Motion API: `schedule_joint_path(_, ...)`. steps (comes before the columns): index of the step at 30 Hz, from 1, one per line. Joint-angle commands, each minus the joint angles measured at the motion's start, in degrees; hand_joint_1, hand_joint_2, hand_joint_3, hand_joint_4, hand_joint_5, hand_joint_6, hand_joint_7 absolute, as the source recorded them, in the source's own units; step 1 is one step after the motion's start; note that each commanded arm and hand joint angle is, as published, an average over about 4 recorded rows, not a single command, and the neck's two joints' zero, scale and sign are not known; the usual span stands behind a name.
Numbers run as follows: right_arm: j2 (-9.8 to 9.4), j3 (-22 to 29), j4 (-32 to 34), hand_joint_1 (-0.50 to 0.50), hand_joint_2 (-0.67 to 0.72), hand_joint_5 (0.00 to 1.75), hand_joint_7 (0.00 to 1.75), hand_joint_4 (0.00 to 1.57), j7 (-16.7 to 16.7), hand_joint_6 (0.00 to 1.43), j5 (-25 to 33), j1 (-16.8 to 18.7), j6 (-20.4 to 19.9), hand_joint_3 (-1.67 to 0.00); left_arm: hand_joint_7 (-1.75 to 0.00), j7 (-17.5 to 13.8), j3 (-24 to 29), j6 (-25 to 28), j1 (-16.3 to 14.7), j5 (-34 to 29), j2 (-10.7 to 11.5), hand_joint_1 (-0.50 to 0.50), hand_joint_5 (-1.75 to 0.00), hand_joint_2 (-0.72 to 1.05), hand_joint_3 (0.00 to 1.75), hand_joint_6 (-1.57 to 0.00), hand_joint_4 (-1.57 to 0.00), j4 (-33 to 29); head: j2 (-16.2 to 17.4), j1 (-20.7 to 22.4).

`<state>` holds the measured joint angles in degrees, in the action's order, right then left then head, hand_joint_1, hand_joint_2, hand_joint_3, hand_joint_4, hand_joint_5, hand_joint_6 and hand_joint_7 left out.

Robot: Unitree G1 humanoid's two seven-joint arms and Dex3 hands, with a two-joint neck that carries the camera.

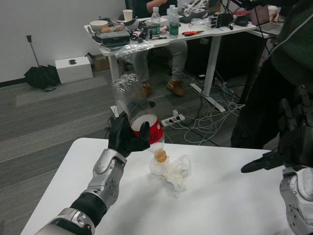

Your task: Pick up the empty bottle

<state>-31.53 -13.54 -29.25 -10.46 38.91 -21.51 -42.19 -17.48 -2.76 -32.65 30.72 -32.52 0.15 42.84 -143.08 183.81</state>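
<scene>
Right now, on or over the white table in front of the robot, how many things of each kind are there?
Empty bottle, held up by the left hand: 1
Crumpled white tissue on the table: 1
Total: 2

Illumination is even and diffuse from overhead; no lamp is in frame. The table (230, 196) reads bright white, slightly washed out, with no hard glare. Shadows are soft and faint, notably under the tissue (171, 171) and along the left hand (124, 137). The clear bottle (137, 110) carries pale highlights and a slight smear along its upper part. The right hand (288, 152) is dark with little detail. Background desk (215, 30) and cables (205, 120) are softer. Overall resolution is low, with mild grain.
</scene>
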Motion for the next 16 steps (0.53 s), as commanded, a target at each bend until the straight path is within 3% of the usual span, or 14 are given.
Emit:
schedule_joint_path(1, 0.35, 0.47, 1.21, -0.46, 0.52, 0.00, 0.00, 0.03, 0.49, 0.00, -0.64, -0.35, 0.73, 0.00, -1.40, 0.45, 0.04, -0.44, 0.66, -0.83, 0.11, -0.50, -1.75, 0.36, 1.66, -1.02, -1.53, 0.99, 0.00, 0.00)
schedule_joint_path(16, 1.03, 0.79, 5.52, -0.46, 0.41, 0.00, 0.00, 0.03, 1.06, 0.00, -4.20, -0.38, 1.70, 0.00, -1.40, 0.52, 0.45, -0.48, -0.40, -1.58, 0.84, -0.50, -1.75, 0.34, 1.66, -1.02, -1.53, 1.78, 0.00, 0.00)
